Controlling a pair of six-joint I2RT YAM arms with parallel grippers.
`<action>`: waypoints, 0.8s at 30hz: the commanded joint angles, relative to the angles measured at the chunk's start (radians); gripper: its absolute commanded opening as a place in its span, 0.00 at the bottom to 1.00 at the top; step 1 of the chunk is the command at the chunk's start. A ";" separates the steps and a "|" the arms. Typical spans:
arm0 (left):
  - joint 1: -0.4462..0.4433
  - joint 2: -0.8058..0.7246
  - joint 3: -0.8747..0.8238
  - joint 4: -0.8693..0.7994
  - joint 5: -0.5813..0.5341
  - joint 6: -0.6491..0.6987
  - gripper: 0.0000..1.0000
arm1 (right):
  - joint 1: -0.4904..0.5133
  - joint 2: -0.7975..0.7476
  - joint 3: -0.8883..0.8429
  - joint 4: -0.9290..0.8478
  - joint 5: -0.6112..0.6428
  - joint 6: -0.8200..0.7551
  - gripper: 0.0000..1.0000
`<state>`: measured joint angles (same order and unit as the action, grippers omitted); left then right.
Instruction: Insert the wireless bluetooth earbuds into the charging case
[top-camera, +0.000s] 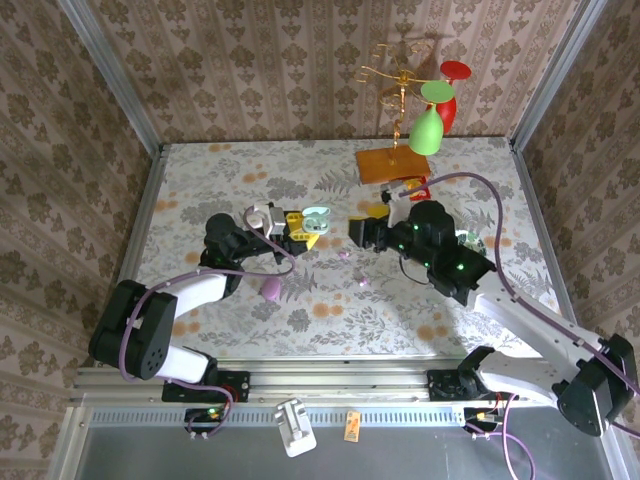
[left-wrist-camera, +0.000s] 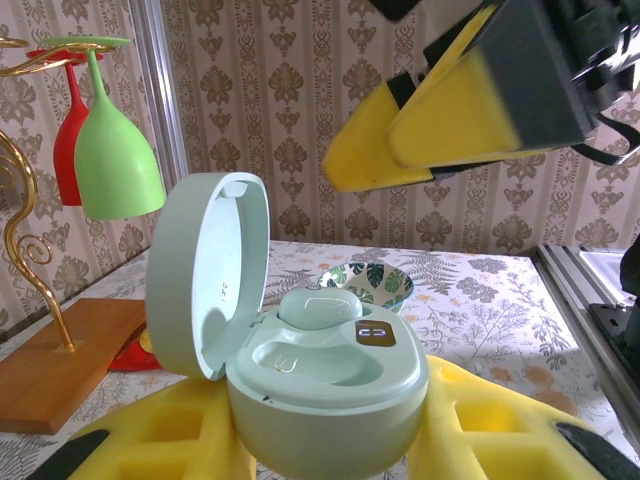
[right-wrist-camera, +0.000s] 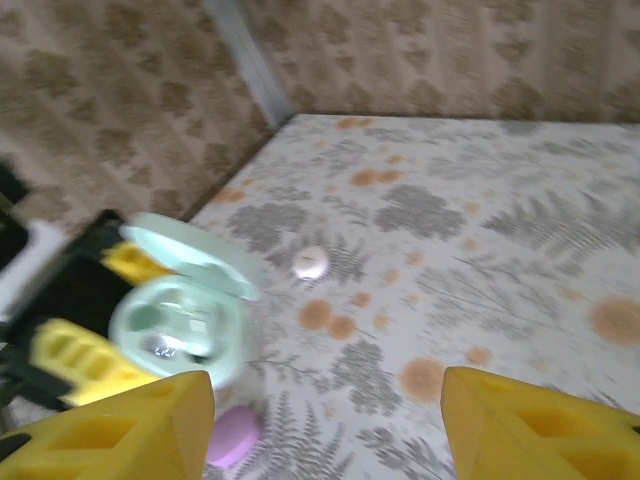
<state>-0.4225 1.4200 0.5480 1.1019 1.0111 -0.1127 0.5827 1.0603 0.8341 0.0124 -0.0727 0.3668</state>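
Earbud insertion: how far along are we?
Done: mint charging case open, clamped in left gripper; one earbud looks seated.
In hand: nothing; right gripper open, empty.
Left: second slot empty; loose earbud lies on table.

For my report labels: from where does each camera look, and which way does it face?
Top external: above and behind, facing down; left arm, left pincer, right arm, right pincer.
Left wrist: on the left arm, facing rightward across the table; own yellow fingers grip the open mint case.
Right wrist: on the right arm, facing leftward and down, blurred; own yellow fingers wide apart.
Shared: both wrist views show the mint case.
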 joint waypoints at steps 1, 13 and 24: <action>0.008 -0.009 0.021 0.046 0.031 0.008 0.27 | -0.066 -0.061 -0.062 -0.131 0.101 0.117 0.63; 0.013 0.022 0.038 0.028 0.038 0.029 0.27 | -0.297 0.052 -0.160 -0.503 0.163 0.316 0.59; 0.013 0.019 0.033 0.024 0.038 0.031 0.27 | -0.307 0.217 -0.207 -0.493 0.119 0.333 0.65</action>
<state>-0.4171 1.4322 0.5587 1.1038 1.0252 -0.1009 0.2790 1.2564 0.6430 -0.4534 0.0525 0.6674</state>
